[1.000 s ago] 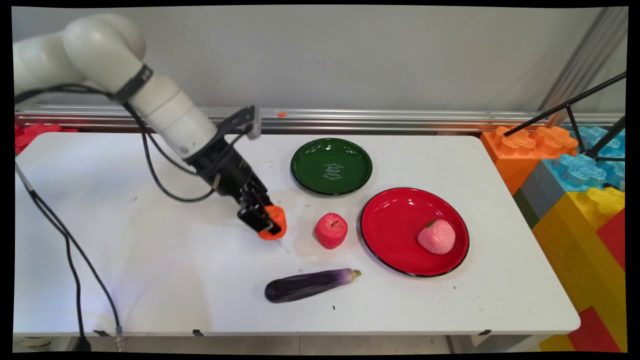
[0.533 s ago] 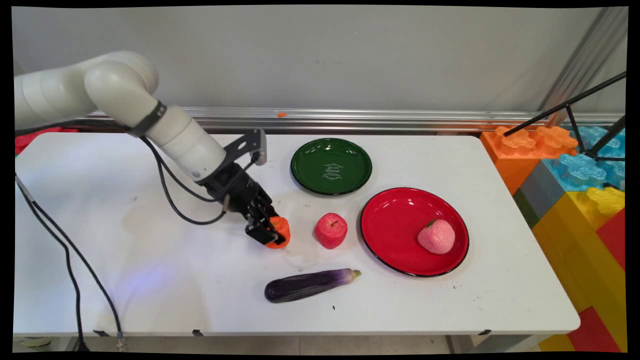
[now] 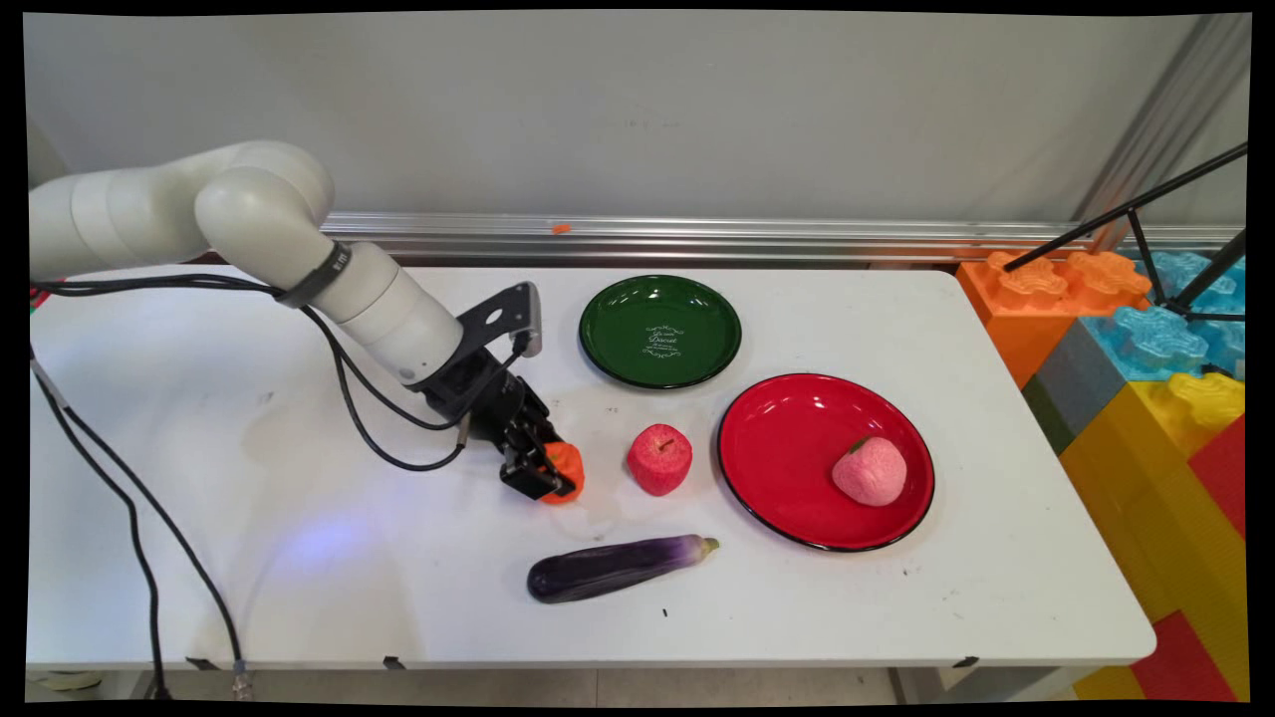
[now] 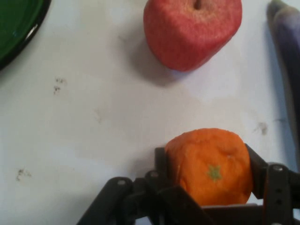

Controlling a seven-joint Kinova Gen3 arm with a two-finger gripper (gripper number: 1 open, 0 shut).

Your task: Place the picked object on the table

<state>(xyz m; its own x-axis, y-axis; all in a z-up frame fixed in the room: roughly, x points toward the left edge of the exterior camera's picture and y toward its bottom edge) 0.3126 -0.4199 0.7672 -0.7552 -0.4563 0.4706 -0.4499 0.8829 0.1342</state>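
- Gripper (image 3: 550, 476) is clamped on the orange (image 4: 212, 166), low over the white table (image 3: 299, 558), just left of the red apple (image 3: 659, 458).
- Fingers (image 4: 257, 164) pinch only its sides; being round, it could squirt out.
- Eggplant (image 3: 618, 566) lies near in front; a low sweep might knock it.

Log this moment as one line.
black two-finger gripper: shut on orange toy fruit | low over white table | nearest: red toy apple

The white tabletop (image 3: 299, 578) carries a green plate (image 3: 660, 331), a red plate (image 3: 787, 438), a red apple (image 3: 659, 459) and an eggplant (image 3: 618, 566).
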